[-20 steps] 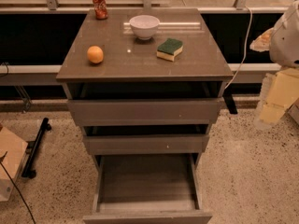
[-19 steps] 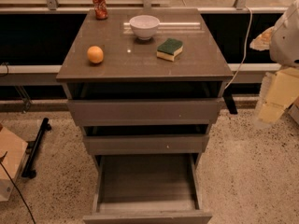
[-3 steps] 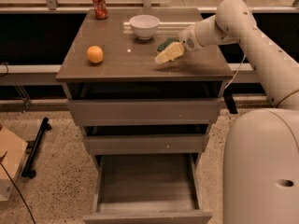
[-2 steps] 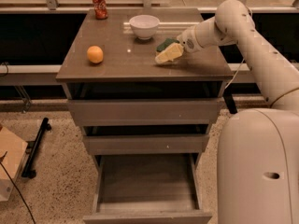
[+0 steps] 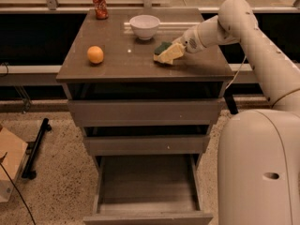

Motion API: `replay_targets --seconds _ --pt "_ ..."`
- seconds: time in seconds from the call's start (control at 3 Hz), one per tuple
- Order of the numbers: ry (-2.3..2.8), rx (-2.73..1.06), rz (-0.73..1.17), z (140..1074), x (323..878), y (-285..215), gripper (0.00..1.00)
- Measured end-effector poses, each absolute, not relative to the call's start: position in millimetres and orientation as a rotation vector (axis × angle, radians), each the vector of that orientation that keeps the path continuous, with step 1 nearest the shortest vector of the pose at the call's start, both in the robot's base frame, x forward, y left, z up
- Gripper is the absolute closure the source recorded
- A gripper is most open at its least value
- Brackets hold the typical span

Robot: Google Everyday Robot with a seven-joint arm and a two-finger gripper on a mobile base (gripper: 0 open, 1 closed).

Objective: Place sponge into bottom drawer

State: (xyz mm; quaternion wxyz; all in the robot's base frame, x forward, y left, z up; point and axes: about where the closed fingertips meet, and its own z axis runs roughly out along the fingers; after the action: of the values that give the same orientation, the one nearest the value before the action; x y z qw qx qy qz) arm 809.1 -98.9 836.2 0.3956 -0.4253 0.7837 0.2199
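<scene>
The sponge point(image 5: 162, 47) lies on the right half of the cabinet top point(image 5: 126, 62), in front of the white bowl; only its dark green top and a bit of its pale yellow side show at the left of the gripper. My gripper point(image 5: 169, 54), with pale yellow pads, is down at the sponge's right side and covers most of it, reaching in from the right. The bottom drawer point(image 5: 147, 184) is pulled out below the cabinet, and its flat floor is bare.
An orange point(image 5: 95, 55) lies on the left of the top, a white bowl point(image 5: 144, 26) at the back middle, a red can point(image 5: 99, 4) at the back left. The two upper drawers point(image 5: 145, 111) stand slightly ajar. My white base point(image 5: 262, 168) is at the right; a cardboard box point(image 5: 9, 165) is on the floor at the left.
Since the oldest frames the arm has swung in from the right and come down onto the sponge. Over the last second it has barely moved. The sponge stays on the top.
</scene>
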Motion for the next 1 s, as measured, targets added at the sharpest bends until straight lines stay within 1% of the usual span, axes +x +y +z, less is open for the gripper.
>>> replay_targets --seconds 0.33,0.67,1.0 --pt "1.955 -1.142 0.571 857.5 783.7 -98.8 0.89" --pt "1.903 -1.202 0.568 885.2 745.2 -100.0 1.0" --pt "1.828 -1.242 0.528 922.5 688.9 -109.7 1.0"
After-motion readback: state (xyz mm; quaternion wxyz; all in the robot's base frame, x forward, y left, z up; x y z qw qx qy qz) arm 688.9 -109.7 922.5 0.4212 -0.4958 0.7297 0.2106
